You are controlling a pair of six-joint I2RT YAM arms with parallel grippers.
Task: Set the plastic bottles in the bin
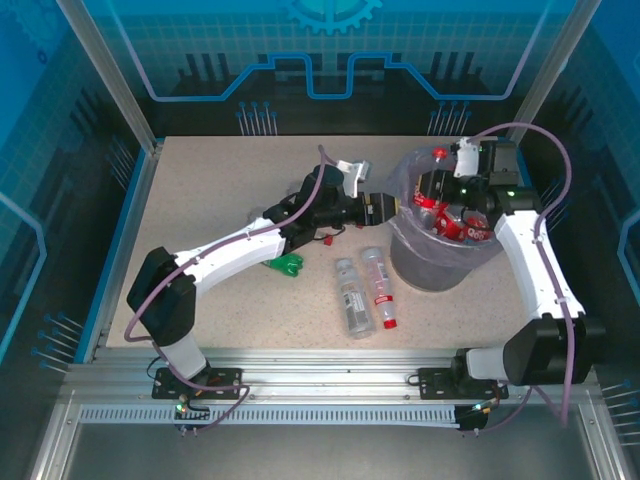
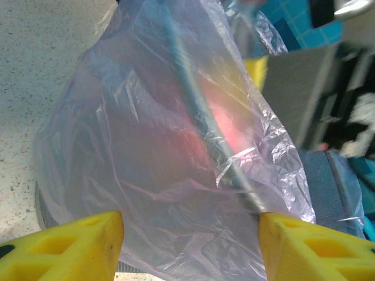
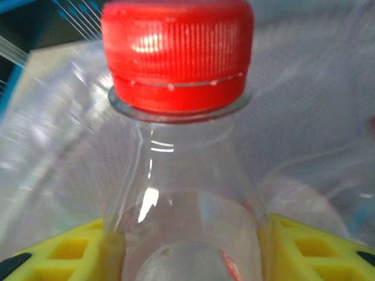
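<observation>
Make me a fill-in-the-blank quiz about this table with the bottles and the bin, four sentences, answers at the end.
1. The right gripper holds a clear bottle with a ___ cap.
2. The bin is lined with a crinkly plastic ___.
3. Under the left arm, a ___ bottle lies on the table.
4. Left of the bin, ___ more bottles lie side by side.

Answers: red, bag, green, two.

Light is bright and even; wrist views blur (glare streaks the bottle [image 3: 179, 175]).
</observation>
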